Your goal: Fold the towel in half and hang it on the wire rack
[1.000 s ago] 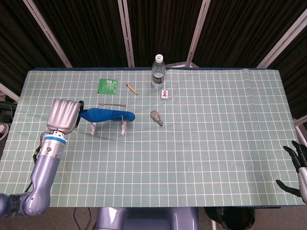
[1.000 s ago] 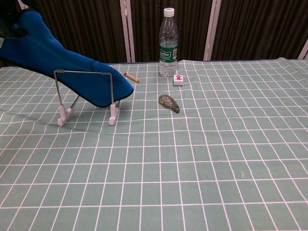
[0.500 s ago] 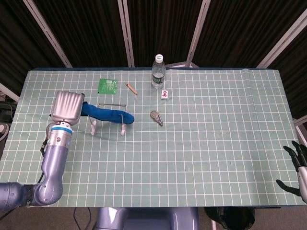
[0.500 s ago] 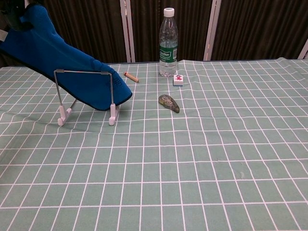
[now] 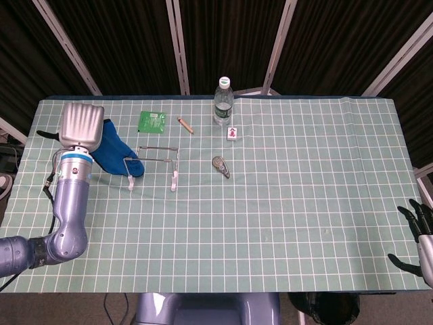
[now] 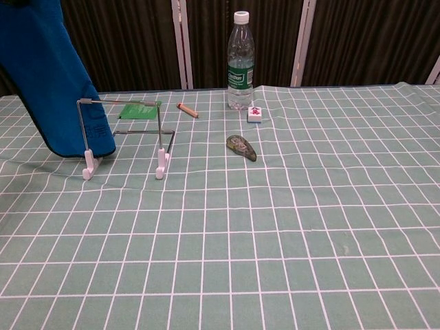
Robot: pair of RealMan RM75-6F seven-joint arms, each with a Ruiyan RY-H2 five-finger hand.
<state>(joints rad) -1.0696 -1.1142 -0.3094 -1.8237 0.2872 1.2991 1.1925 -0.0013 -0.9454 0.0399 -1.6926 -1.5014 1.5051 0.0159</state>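
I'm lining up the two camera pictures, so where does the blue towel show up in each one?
Head view: the blue towel hangs at the left, held up by the left robot hand, beside the wire rack.
Chest view: the towel fills the upper left corner.
Shared landmark: the water bottle at the table's far edge.

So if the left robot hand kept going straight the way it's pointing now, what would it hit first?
The left robot hand points toward the table's far edge, holding the blue towel beside the wire rack. The way ahead looks free on that bare cloth, though depth is hard to judge.
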